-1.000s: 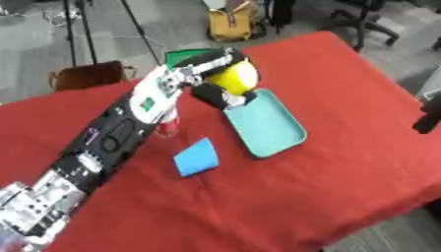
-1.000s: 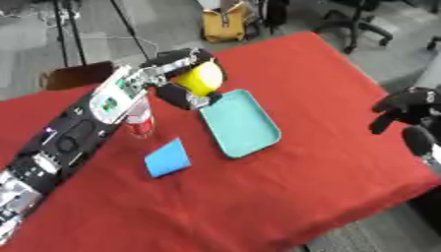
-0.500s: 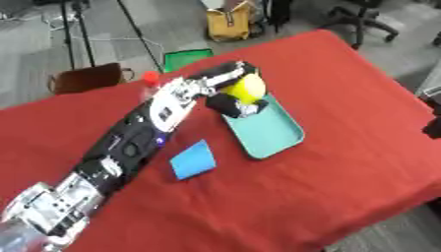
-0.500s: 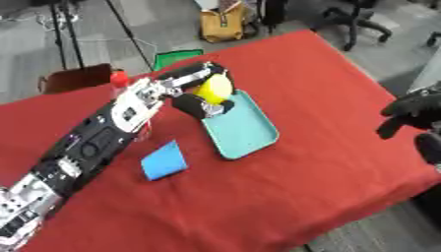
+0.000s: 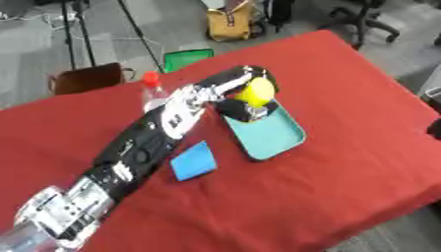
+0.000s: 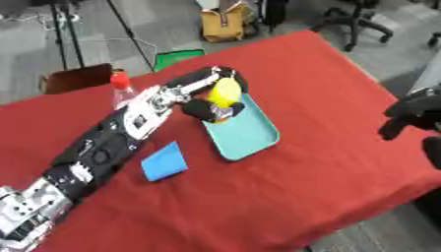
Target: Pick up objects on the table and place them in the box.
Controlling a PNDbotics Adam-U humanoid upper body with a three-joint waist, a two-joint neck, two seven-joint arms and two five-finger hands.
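Left eye view: a yellow ball (image 5: 256, 90) is being gripped by the curled left hand (image 5: 243, 98) over the teal tray (image 5: 274, 137); no writing is legible.

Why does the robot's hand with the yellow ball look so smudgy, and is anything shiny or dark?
In the left eye view, the left hand curled round the yellow ball looks smeared, its edges soft. The teal tray there shows no glare. In the right eye view, the right hand is a dark blurry shape at the edge, and the red tablecloth is evenly lit.

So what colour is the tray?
Teal. The tray shows best in the right eye view.
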